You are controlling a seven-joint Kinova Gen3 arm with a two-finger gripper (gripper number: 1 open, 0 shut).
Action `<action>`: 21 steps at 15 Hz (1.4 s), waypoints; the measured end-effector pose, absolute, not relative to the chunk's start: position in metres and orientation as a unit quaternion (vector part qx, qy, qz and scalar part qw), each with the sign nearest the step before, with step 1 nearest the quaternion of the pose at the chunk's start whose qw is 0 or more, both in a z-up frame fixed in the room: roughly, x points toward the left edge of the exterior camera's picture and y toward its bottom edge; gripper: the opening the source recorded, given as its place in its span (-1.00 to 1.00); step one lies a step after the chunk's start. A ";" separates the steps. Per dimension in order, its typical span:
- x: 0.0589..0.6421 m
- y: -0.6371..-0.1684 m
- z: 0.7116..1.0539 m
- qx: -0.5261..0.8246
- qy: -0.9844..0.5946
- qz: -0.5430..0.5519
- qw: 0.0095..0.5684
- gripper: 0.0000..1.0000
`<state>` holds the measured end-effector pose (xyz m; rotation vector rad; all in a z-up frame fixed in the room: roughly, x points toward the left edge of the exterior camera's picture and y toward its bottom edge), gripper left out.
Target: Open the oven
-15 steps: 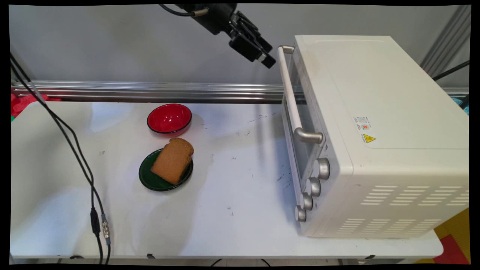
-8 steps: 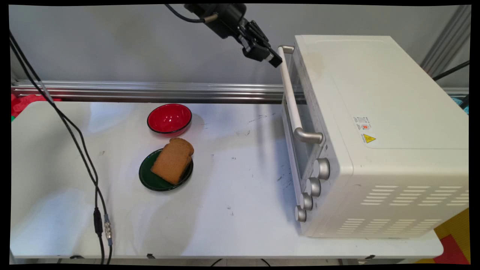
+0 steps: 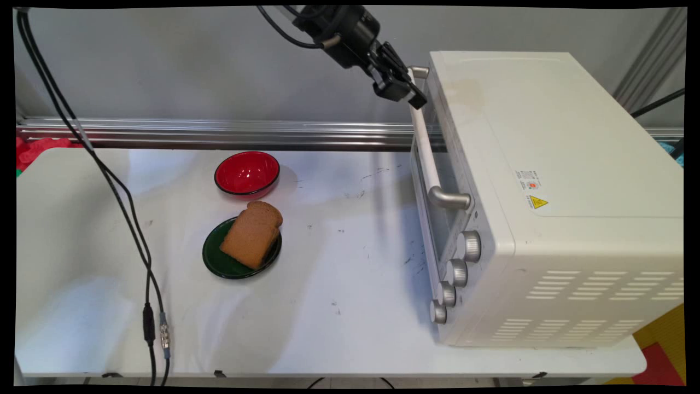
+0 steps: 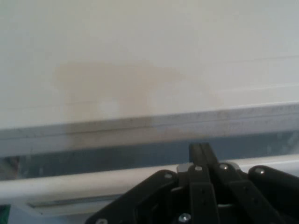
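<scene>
From the main view, my gripper [image 3: 411, 97] hangs high at the back of the table [image 3: 339, 306], tilted down and to the right. Its tip sits right at the far end of the oven's [image 3: 547, 164] door handle [image 3: 426, 148], close to the metal bracket at the top corner. From here it looks touching or just short of touching, and I cannot tell which. My fingers look drawn together into one narrow tip, with nothing between them. The oven door looks closed, and the four knobs [image 3: 469, 245] run down its near end. Everything else is well apart from my hand. A red bowl [image 3: 247, 173] stands out on the table to the left. Just nearer the camera is a green plate [image 3: 210, 257] with a slice of brown bread [image 3: 251, 234] lying across it. My black cables [image 3: 109, 191] trail down the left side.

From the hand view, I am looking along my gripper [image 4: 199, 150] at the oven [image 4: 140, 28], very close. Its pale top fills the upper half, with a faint brownish stain [image 4: 112, 88] on it. The grey strip of the door's glass [image 4: 93, 156] lies below that. The white handle [image 4: 70, 182] runs across the lower part and passes behind my black linkage. My fingers [image 4: 196, 156] rise past it as a single closed pair, so they stand in front of the bar and do not wrap round it. They hold nothing.
</scene>
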<state>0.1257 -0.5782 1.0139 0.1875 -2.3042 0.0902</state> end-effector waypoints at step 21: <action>0.101 -0.571 0.963 0.055 -0.919 0.040 0.388 -1.00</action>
